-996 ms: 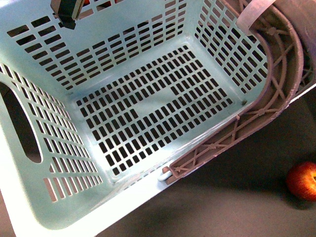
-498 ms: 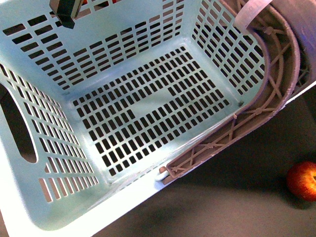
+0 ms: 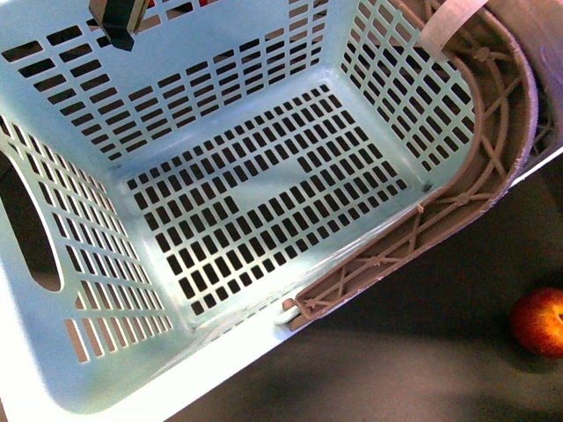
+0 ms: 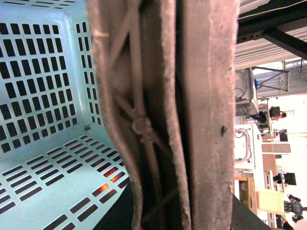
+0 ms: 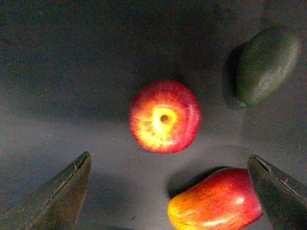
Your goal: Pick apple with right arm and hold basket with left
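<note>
— What's around the apple (image 5: 164,116)?
— A green fruit (image 5: 268,64) upper right and a red-yellow fruit (image 5: 216,201) lower right, neither touching it. The apple sits mid-frame on the desk (image 5: 72,72), stem dimple facing my camera.
— Fingers?
— My right fingers (image 5: 62,191) are spread wide and empty. I cannot tell with the left fingers: the basket (image 3: 220,53) handle (image 4: 158,120) fills that view.

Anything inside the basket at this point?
Nothing shows inside the basket: its slotted floor is bare in the front view. The near left corner runs out of frame, and the handle covers a strip by the right wall. The apple lies outside, on the table.
</note>
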Available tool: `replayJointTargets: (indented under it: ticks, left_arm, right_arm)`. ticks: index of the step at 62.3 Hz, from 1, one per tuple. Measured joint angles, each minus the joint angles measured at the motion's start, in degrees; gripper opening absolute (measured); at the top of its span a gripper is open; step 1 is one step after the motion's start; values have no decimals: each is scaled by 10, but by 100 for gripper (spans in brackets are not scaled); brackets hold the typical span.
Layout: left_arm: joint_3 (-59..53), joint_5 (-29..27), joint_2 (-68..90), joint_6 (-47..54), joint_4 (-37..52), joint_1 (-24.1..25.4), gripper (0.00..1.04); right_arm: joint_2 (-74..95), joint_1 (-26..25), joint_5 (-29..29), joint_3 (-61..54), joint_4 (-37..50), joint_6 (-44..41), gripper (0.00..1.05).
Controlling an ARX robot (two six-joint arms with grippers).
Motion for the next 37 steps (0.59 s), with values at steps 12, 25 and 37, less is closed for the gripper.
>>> replayJointTargets:
  ticks: [12, 25, 37]
  left_arm:
    - [0, 0, 0, 0, 0, 0, 17]
    - [0, 0, 0, 0, 0, 0, 17]
    - [0, 0, 0, 0, 0, 0, 17]
  right_arm:
    - [83, 13, 19, 50, 9, -4, 96]
    - [148, 20, 38, 97, 8, -3, 96]
    - [187, 21, 45, 116, 10, -3, 96]
